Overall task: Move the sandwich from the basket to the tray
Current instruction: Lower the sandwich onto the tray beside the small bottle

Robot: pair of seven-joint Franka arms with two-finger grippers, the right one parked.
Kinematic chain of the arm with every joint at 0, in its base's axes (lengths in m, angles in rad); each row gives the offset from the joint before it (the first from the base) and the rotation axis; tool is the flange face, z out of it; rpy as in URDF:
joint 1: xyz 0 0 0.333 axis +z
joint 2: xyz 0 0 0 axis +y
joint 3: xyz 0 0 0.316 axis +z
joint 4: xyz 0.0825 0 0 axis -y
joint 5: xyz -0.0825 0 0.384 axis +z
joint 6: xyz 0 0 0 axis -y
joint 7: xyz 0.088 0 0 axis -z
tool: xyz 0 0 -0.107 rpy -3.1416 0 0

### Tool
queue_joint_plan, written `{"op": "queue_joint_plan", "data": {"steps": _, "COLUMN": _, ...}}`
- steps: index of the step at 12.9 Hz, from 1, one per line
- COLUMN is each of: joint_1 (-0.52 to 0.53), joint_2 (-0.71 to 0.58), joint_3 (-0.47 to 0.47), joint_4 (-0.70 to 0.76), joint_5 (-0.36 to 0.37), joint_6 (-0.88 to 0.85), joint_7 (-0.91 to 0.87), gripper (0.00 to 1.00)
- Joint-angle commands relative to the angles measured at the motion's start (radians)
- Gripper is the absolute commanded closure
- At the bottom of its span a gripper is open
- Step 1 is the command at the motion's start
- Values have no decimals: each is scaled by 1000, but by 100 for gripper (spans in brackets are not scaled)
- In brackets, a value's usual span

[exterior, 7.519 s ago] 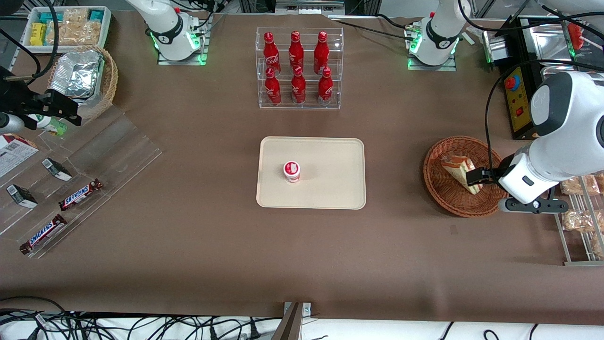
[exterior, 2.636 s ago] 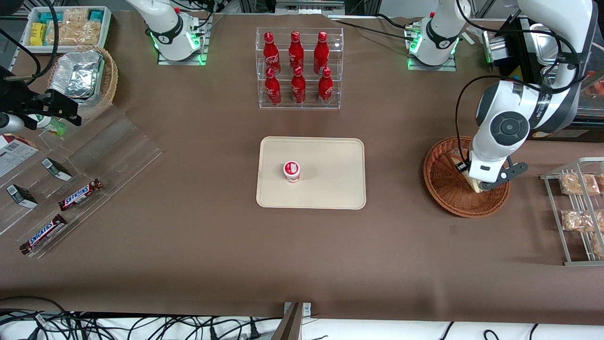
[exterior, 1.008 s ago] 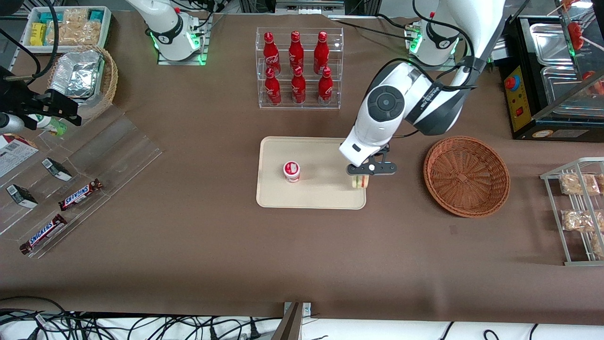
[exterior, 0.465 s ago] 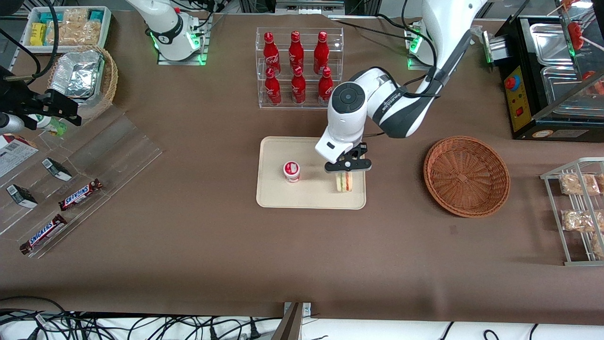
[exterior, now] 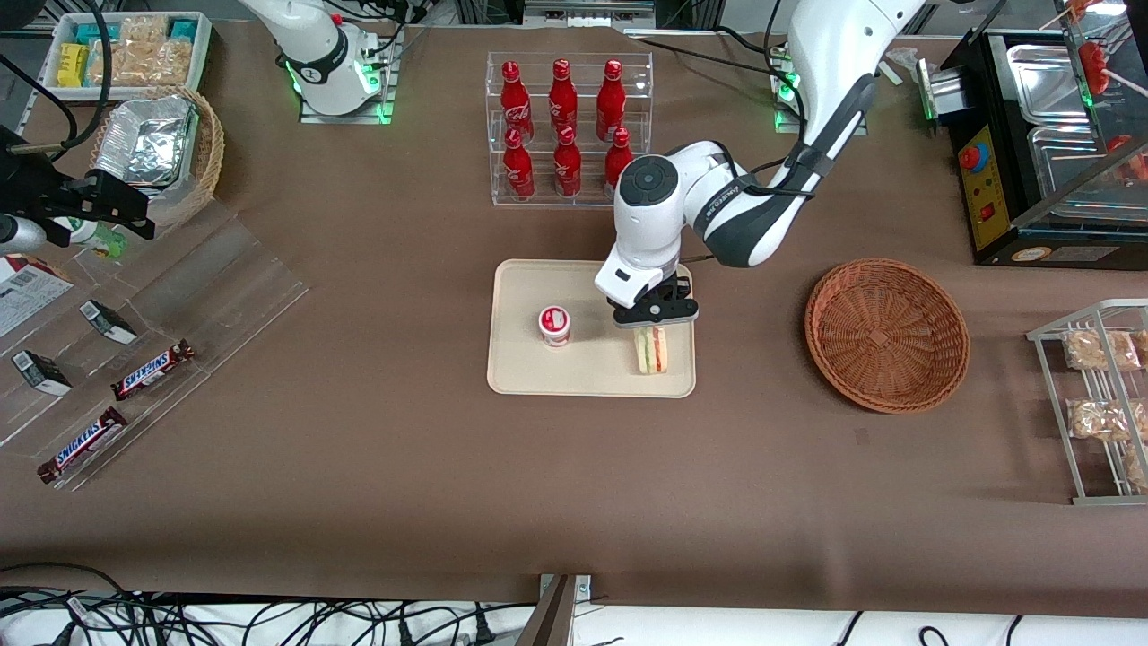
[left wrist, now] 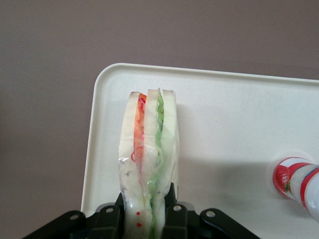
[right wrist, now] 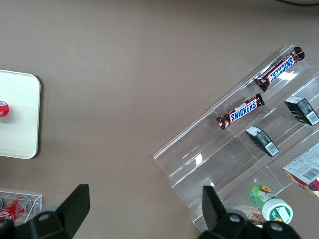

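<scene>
My left gripper is shut on the sandwich, a wrapped wedge of white bread with green and red filling. It holds the wedge upright over the cream tray, near the tray's corner nearest the basket and the front camera. I cannot tell whether the wedge touches the tray. In the left wrist view the sandwich stands between the black fingers, over the tray. The reddish-brown wicker basket stands empty toward the working arm's end of the table.
A small red-and-white cup stands on the tray beside the sandwich, also in the left wrist view. A clear rack of red bottles stands farther from the front camera. A wire rack of bagged snacks lies past the basket.
The gripper lifted the sandwich out of the basket and carried it across to the tray. Over the last half second it shifted slightly and came lower over the tray corner.
</scene>
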Motion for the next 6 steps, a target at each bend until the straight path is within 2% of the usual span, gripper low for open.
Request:
{"op": "queue_joint_plan", "data": {"steps": 1, "joint_1": -6, "joint_2": -8, "joint_3": 2, "joint_4": -13, "joint_5": 48, "joint_6": 10, "joint_7": -24, "gripper": 70}}
{"op": "queue_joint_plan", "data": {"steps": 6, "joint_1": -12, "joint_2": 9, "joint_3": 2, "joint_4": -15, "joint_5": 82, "joint_6": 10, "joint_7": -29, "gripper": 70}}
